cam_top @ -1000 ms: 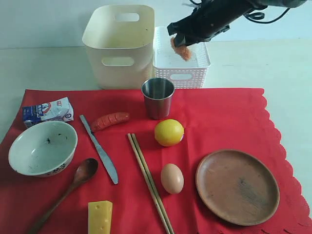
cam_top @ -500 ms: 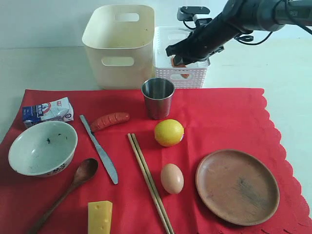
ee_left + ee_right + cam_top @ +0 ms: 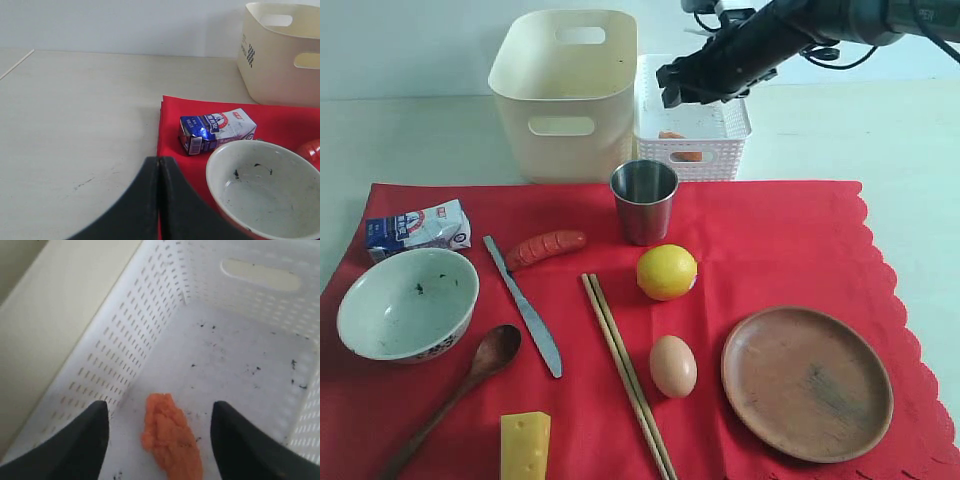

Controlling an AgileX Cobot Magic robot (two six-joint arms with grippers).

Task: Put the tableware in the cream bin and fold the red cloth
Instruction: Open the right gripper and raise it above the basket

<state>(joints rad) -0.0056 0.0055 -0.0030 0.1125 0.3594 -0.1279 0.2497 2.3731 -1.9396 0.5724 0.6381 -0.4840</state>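
Note:
On the red cloth (image 3: 770,240) lie the white bowl (image 3: 408,303), steel cup (image 3: 644,200), knife (image 3: 525,308), wooden spoon (image 3: 470,380), chopsticks (image 3: 625,370) and brown plate (image 3: 807,382). Behind the cloth stands the cream bin (image 3: 565,90); nothing shows inside it. My right gripper (image 3: 160,407) hangs open over the white lattice basket (image 3: 690,130), with an orange food piece (image 3: 170,437) lying loose on the basket floor below it. The left gripper (image 3: 159,160) is shut and empty, well above the cloth's left edge near the bowl (image 3: 265,190); the exterior view does not show it.
Food on the cloth: sausage (image 3: 545,246), lemon (image 3: 666,271), egg (image 3: 673,365), cheese (image 3: 525,445). A milk carton (image 3: 417,228) sits at the cloth's far left corner. Pale tabletop (image 3: 880,130) surrounds the cloth.
The right gripper dipped into the white basket, opened and let go of the orange piece, which now lies in the basket. It has since lifted slightly.

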